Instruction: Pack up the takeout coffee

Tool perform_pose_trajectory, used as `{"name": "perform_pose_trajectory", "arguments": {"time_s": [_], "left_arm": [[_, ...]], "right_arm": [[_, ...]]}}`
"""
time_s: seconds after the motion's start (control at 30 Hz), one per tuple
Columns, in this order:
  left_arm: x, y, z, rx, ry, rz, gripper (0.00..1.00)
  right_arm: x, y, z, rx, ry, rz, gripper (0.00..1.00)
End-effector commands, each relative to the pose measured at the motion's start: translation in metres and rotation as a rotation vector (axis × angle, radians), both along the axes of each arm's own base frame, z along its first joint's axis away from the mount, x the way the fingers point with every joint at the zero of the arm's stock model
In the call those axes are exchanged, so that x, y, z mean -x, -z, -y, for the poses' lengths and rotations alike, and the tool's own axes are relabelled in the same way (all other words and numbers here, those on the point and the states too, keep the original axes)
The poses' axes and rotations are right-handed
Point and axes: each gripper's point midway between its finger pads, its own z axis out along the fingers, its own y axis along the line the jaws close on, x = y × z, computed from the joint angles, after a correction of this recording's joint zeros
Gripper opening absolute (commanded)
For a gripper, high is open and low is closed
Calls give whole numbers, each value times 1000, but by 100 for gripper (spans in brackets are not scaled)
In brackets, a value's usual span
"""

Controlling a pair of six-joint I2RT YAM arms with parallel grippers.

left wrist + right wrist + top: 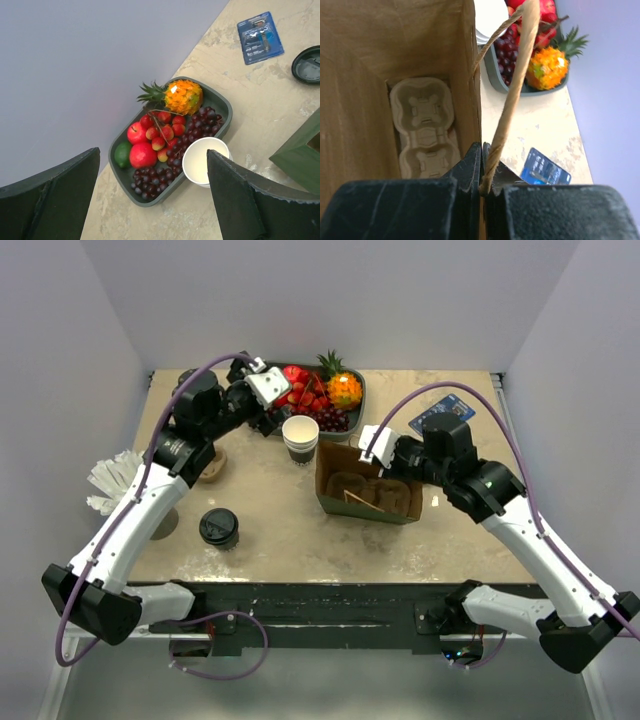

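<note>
The right gripper (482, 150) is pinched tight on the rim of the paper bag (330, 480) mid-table, steadying it for loading. The left gripper (152, 155) hangs wide apart and empty by the fruit tray (357, 412) at the far edge. The takeout coffee (218, 527) stands toward the near-left corner. Only the top view shows the coffee, and only the right wrist view shows the pinch.

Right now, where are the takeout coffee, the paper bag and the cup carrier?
takeout coffee (218, 525): top view, on its black lid.
paper bag (365, 55): right wrist view, on its inner wall.
cup carrier (422, 107): right wrist view, on the upper cup well.
</note>
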Motion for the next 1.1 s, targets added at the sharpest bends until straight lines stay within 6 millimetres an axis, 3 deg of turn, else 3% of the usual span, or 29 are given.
{"name": "perform_pose_trajectory", "arguments": {"time_s": [0.0,0.1,0.13,0.23,0.4,0.57,0.77,1.07], "left_arm": [[25,-20,10,72,108,-4,91],[59,-1,26,113,249,-114,90],[67,17,29,118,275,-180,90],[85,38,35,135,316,-265,90],[109,52,48,131,432,-344,89],[135,70,51,92,489,-399,88],[129,73,44,58,450,-359,88],[123,79,43,24,441,-339,88]], "right_arm": [[17,-8,-13,-45,-106,-14,0],[33,-8,-17,-78,-144,-72,0],[37,-8,-18,-90,-150,-88,0],[49,-2,-21,-108,-167,-151,0],[72,23,-24,-79,-218,-285,0],[90,26,-27,-113,-243,-367,0],[115,20,-28,-152,-268,-472,0],[115,11,-24,-137,-257,-454,0]]}}
